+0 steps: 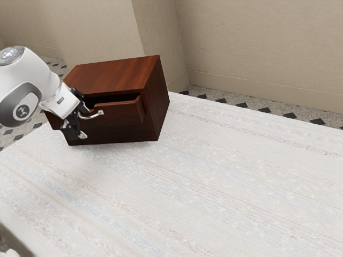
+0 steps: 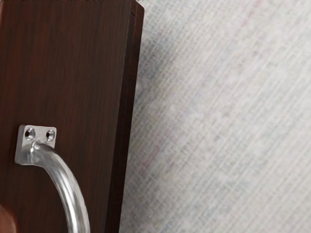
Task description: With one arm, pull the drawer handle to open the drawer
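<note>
A dark wooden cabinet [image 1: 123, 80] stands at the back of the table on the exterior view's left. Its drawer [image 1: 115, 120] sticks out a little, with a dark gap along its top edge. My black gripper [image 1: 80, 119] sits at the drawer front, its fingers spread open above and below the curved silver handle [image 1: 94, 114]. In the wrist view the drawer front [image 2: 63, 73] is close under my hand. The handle [image 2: 68, 189] curves away from its screwed mounting plate [image 2: 36, 141].
The cabinet rests on a pale woven-textured table [image 1: 214, 176] that stretches wide toward the exterior view's right and front. Beige walls and a checkered floor strip [image 1: 257, 104] lie behind it.
</note>
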Available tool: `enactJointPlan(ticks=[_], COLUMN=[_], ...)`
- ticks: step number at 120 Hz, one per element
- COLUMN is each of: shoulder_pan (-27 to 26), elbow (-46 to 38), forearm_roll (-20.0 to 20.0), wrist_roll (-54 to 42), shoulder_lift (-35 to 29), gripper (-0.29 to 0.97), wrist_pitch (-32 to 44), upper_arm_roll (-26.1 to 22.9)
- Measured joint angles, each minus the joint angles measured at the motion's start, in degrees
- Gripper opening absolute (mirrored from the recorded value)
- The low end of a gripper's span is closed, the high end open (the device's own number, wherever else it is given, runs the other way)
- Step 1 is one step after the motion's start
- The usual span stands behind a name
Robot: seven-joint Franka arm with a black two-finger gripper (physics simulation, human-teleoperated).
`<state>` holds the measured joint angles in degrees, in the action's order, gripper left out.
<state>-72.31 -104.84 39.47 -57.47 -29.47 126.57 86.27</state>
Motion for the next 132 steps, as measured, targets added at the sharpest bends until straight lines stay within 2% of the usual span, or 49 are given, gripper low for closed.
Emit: enactJointPlan(ticks=[47, 56, 59, 84, 88, 94, 96, 115, 132], shoulder_pan=[-0.1, 0.4, 0.6, 0.8, 1.3, 3.4, 3.9, 8.0, 11.6], elbow=[-2.0, -3.0, -3.3, -4.5, -4.8, -5.5, -5.7, -8.3, -10.6], forearm_roll=[0.3, 0.5, 0.5, 0.6, 0.5, 0.4, 0.4, 0.5, 0.2], wrist_roll=[1.1, 1.2, 1.3, 1.9, 2.0, 2.2, 2.3, 2.9, 3.5], shoulder_lift=[-1.3, -1.6, -1.6, -0.7, -0.6, -0.4, -0.4, -0.4, -0.4], gripper=[0.68, 0.72, 0.68, 0.68, 0.66, 0.5, 0.48, 0.6, 0.6], wrist_pitch=[1.4, 1.6, 1.8, 2.4, 2.4, 2.5, 2.5, 2.8, 3.4], upper_arm_roll=[0.6, 0.6, 0.6, 0.1, -0.5, -2.6, -3.0, -6.7, -10.1])
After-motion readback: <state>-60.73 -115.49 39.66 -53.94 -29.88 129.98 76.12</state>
